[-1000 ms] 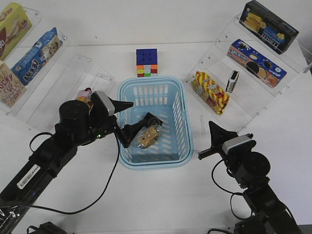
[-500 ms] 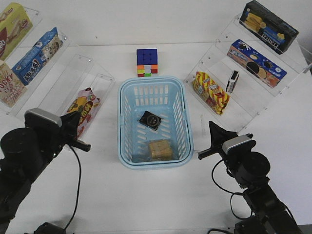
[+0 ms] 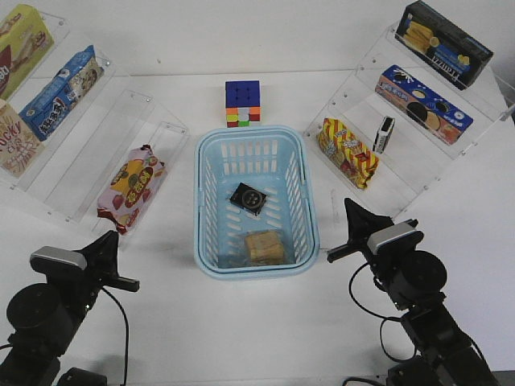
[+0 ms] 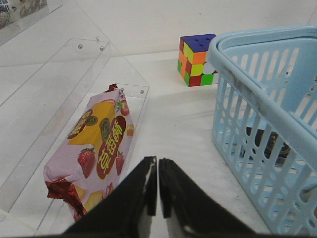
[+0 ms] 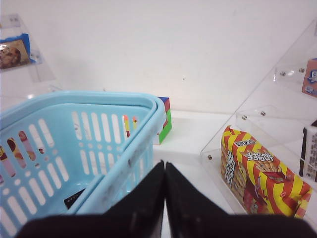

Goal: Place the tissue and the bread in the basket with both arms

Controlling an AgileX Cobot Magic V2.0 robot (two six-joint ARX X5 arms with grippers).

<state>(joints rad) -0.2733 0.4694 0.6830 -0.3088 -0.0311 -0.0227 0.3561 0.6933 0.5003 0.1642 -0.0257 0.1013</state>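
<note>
Front view: blue basket (image 3: 256,137) at table centre, long axis running away from the robot. Tissue pack (image 3: 251,198) flat on basket floor near the middle, emblem up, turned diagonal so 1 corner points toward the far end. Bread (image 3: 263,247) in clear wrap at the near end of the basket, long axis across the basket's width, apart from the tissue pack. Both inside the basket walls.

Left gripper (image 3: 121,265) low at near-left of table, well apart from basket, holding nothing. Left wrist view: 2 fingers (image 4: 144,191) pressed together, only a thin slit between. Pink snack bag (image 4: 97,152) lying in clear shelf just ahead of them.

Right gripper (image 3: 348,231) just beside basket's right wall, not touching it. Right wrist view: fingers (image 5: 148,198) closed tip to tip, nothing between. Striped snack bag (image 5: 260,173) on right shelf. Colour cube (image 3: 242,104) beyond basket's far rim.
</note>
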